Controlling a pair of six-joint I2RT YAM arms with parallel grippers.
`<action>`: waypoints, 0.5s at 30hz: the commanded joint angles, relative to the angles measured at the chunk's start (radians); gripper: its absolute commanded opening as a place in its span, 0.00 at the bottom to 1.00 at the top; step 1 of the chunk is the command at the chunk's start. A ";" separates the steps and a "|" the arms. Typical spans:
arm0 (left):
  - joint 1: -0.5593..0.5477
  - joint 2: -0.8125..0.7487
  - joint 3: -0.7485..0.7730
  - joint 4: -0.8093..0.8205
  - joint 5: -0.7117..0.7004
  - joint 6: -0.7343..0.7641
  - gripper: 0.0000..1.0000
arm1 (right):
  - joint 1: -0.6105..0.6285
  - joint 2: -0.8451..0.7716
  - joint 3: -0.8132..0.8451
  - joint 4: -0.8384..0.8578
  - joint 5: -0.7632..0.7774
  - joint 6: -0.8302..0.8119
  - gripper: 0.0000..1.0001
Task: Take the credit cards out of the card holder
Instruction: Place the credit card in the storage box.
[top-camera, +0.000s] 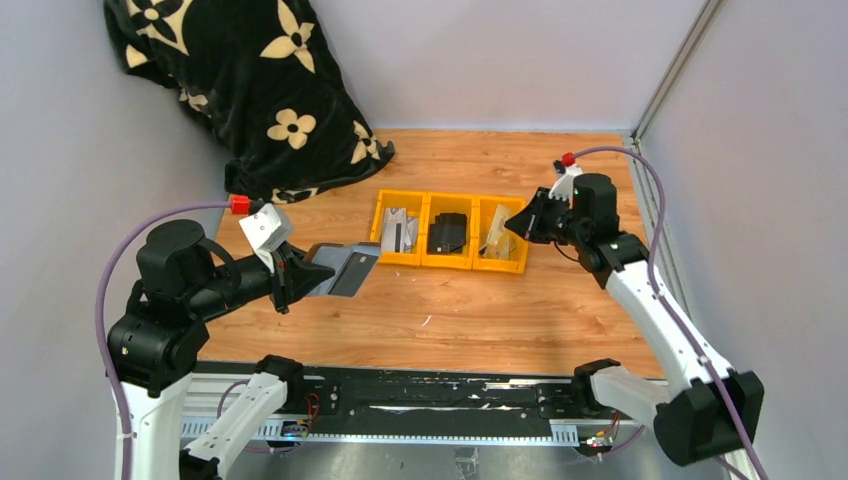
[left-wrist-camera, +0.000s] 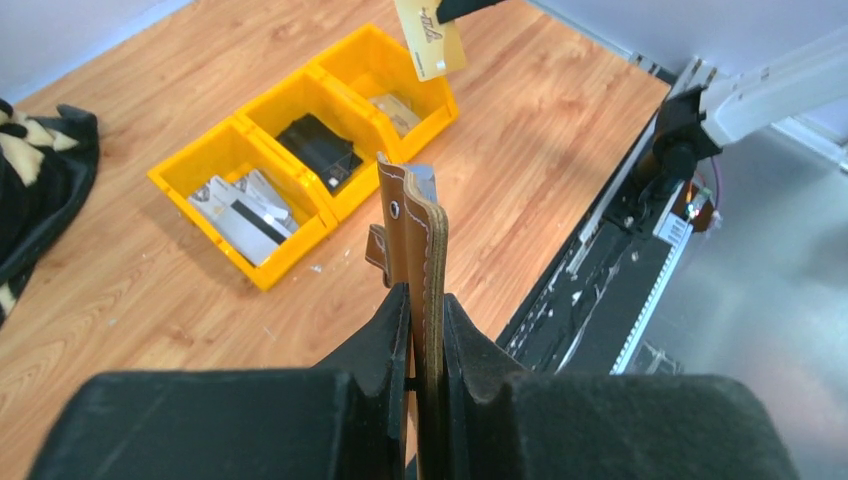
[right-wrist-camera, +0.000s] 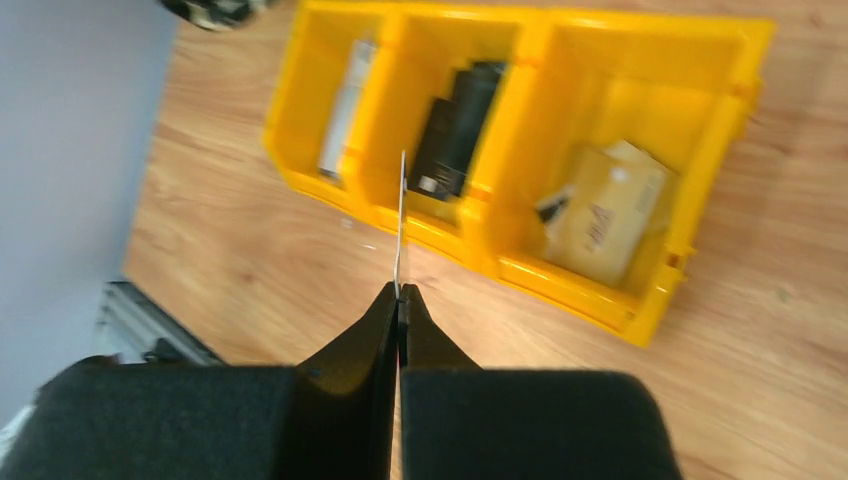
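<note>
My left gripper (top-camera: 292, 276) is shut on the brown leather card holder (top-camera: 348, 271) and holds it above the table at the left, its grey face up. In the left wrist view the holder (left-wrist-camera: 420, 235) stands edge-on between my fingers (left-wrist-camera: 385, 340), with a grey card edge showing at its top. My right gripper (top-camera: 517, 224) is shut on a beige credit card (top-camera: 497, 232) above the right yellow bin. In the right wrist view this card (right-wrist-camera: 400, 215) is seen edge-on, sticking out of the shut gripper (right-wrist-camera: 398, 292). It also shows in the left wrist view (left-wrist-camera: 430, 38).
Three yellow bins stand in a row mid-table: the left one (top-camera: 384, 232) holds silver cards, the middle one (top-camera: 428, 235) black cards, the right one (top-camera: 518, 262) beige cards. A black flowered blanket (top-camera: 250, 80) lies at the back left. Walls close both sides.
</note>
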 joint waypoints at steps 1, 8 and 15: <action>-0.004 0.023 0.010 -0.054 0.010 0.078 0.00 | -0.011 0.115 0.053 -0.196 0.167 -0.159 0.00; -0.004 0.010 0.007 -0.074 0.018 0.100 0.00 | -0.006 0.353 0.160 -0.174 0.178 -0.213 0.00; -0.004 0.011 0.020 -0.089 0.024 0.108 0.00 | 0.039 0.526 0.238 -0.176 0.212 -0.238 0.00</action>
